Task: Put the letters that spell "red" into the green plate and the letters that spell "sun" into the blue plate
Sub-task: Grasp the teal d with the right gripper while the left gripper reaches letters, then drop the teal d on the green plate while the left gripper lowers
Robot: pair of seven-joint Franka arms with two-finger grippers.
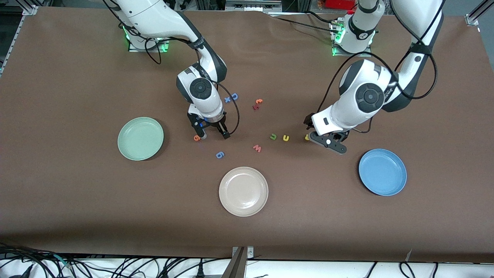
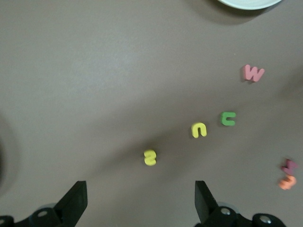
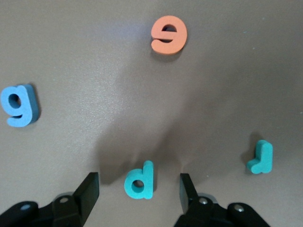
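right claw (image 3: 137, 194) sits low over the table w/ the teal d (image 3: 139, 181) between its part-open, empty fingers, stem prob along the gap; left claw (image 2: 139, 201) wide open, empty, by the yellow s (image 2: 150, 157).

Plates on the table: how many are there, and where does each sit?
3. The green plate lies toward the right arm's end, the blue plate toward the left arm's end, the cream plate between them, nearest the front camera.
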